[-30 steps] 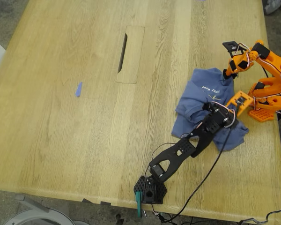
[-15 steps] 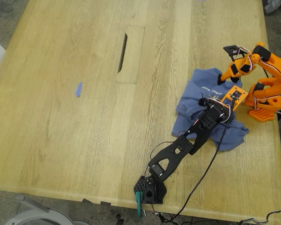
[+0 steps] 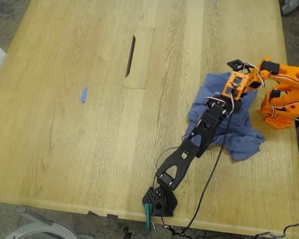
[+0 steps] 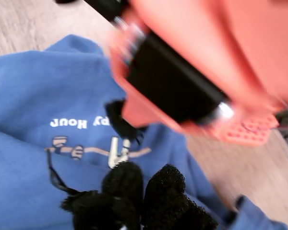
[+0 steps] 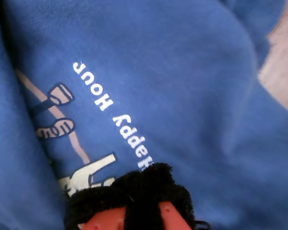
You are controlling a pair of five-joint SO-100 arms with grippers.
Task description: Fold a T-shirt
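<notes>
Both my first gripper (image 4: 144, 184) and my second gripper (image 5: 134, 191) were seen with padded jaws together over the crumpled T-shirt (image 3: 241, 137), whether cloth was pinched could not be told, and a firm, single-layer pinch beside the print was judged best.

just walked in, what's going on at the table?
Two arms are working on a crumpled blue T-shirt at the exterior view's right side of the wooden table. My first gripper, on the black arm, and my second gripper, on the orange arm, meet over the chest print. The shirt is bunched, not yet folded. I cannot tell whether either holds cloth.
</notes>
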